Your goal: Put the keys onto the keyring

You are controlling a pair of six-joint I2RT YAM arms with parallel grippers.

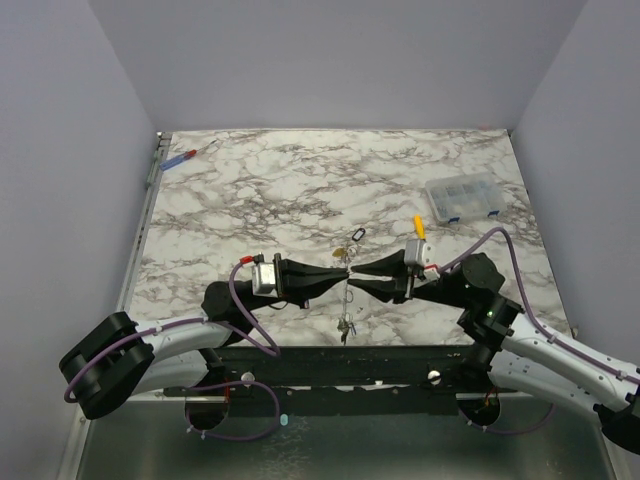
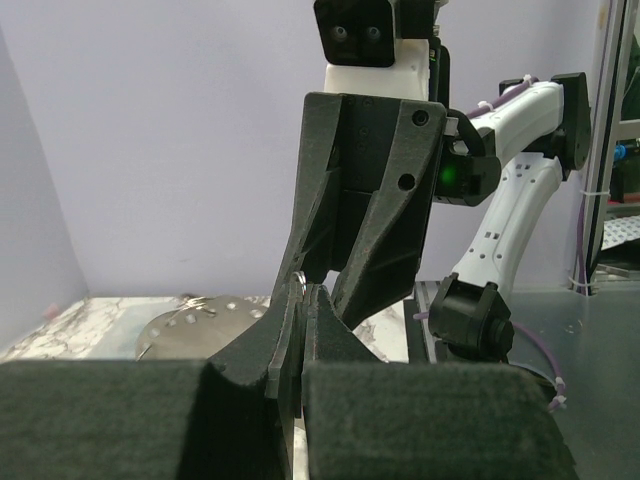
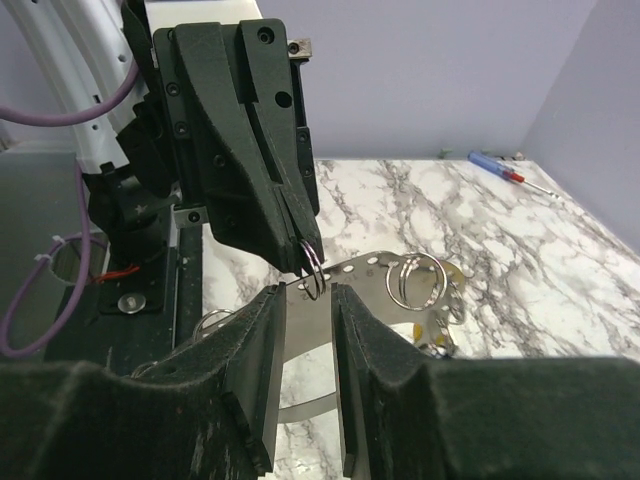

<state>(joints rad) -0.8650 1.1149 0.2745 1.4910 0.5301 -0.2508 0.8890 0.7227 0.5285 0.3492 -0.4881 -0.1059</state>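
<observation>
My two grippers meet tip to tip above the table's middle. The left gripper [image 1: 340, 271] [image 2: 305, 292] is shut on a small silver split ring [image 3: 312, 268], pinched at its very tips. A flat silver plate with holes [image 3: 308, 340] shows in the gap of my right gripper [image 1: 356, 270] [image 3: 310, 292], its pads parted. The plate curves off to the right and carries a second split ring [image 3: 415, 280] and a yellow-capped key [image 1: 343, 253]. More keys [image 1: 345, 325] dangle on a thin wire under the grippers. I cannot make out the whole keyring loop.
A yellow-handled screwdriver [image 1: 419, 226] lies just beyond the right wrist. A clear compartment box [image 1: 462, 197] sits at the right. A red-and-blue screwdriver [image 1: 185, 157] rests in the far left corner. A small dark ring [image 1: 358, 236] lies beyond the yellow key.
</observation>
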